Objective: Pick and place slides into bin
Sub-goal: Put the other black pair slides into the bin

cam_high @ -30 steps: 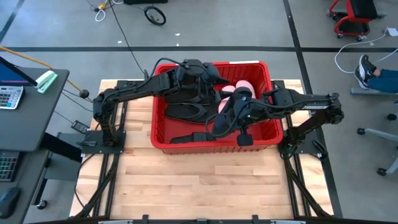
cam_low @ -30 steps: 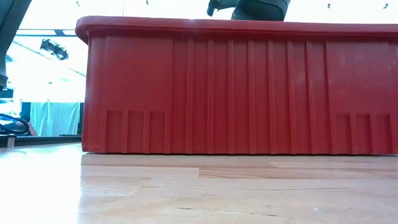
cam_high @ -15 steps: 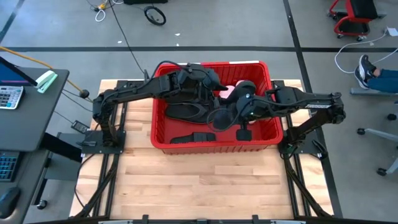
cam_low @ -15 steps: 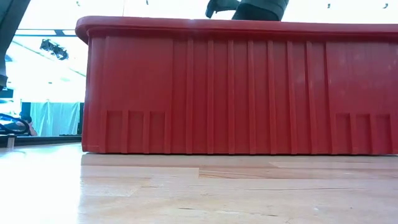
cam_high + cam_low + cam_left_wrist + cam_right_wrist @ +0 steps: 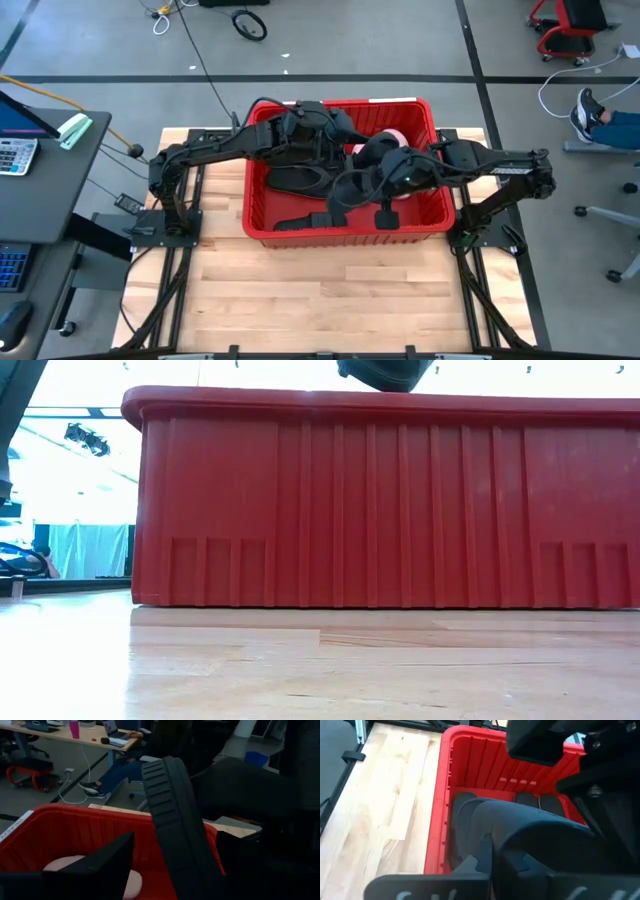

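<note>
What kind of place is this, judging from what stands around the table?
Probably a robotics lab inside an office. A desk with a calculator stands beside the wooden table, cables lie on the bare floor, and a red office chair stands farther off.

bin [image 5: 258, 215]: mid-table, far side | slides [image 5: 300, 178]: inside bin | both arms: reaching over bin

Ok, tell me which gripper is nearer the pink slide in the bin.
Left. The right gripper, shut on a black slide, hangs over the bin farther from the pink slide. The left gripper is open, over the bin right by the pink slide.
</note>
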Robot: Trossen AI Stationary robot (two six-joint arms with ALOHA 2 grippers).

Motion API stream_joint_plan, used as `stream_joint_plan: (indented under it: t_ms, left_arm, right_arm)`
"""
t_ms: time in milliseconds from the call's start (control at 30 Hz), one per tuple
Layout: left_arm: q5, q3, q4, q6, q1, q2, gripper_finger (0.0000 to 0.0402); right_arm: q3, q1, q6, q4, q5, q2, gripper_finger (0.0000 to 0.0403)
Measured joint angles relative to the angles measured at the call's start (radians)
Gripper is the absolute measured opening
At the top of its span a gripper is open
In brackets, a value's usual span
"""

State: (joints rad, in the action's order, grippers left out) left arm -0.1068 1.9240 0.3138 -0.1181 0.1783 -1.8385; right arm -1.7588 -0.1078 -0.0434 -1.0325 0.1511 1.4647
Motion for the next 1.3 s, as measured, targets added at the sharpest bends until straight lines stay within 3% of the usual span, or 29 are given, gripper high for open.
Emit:
stream_joint_plan:
  t_ms: [133,367,567,867,1100,1300]
  left_arm:
    - [-0.001,0.000,-0.001,0.000,0.000,0.000,0.0238]
    - [0.003,0.000,0.000,-0.022,0.001,0.000,0.0075]
    - [-0.001,0.000,0.002,-0.054,0.001,0.000,0.0075]
    - [-0.005,0.000,0.107,-0.050,0.001,0.000,0.0075]
    - [0.005,0.000,0.119,-0.131,0.001,0.000,0.0075]
    - [0.241,0.000,0.221,-0.225,-0.005,0.000,0.0075]
  right_arm:
    - [0.000,0.000,0.000,0.000,0.008,0.000,0.0012]
    - [0.000,0.001,-0.003,0.001,0.050,0.002,0.0018]
    - [0.000,0.000,0.050,0.004,0.087,0.002,0.0030]
    - [-0.001,0.000,0.198,0.011,0.065,0.000,0.0107]
    - [-0.001,0.000,0.218,-0.165,0.100,-0.005,0.0147]
    - [-0.001,0.000,0.301,-0.259,0.118,-0.025,0.0147]
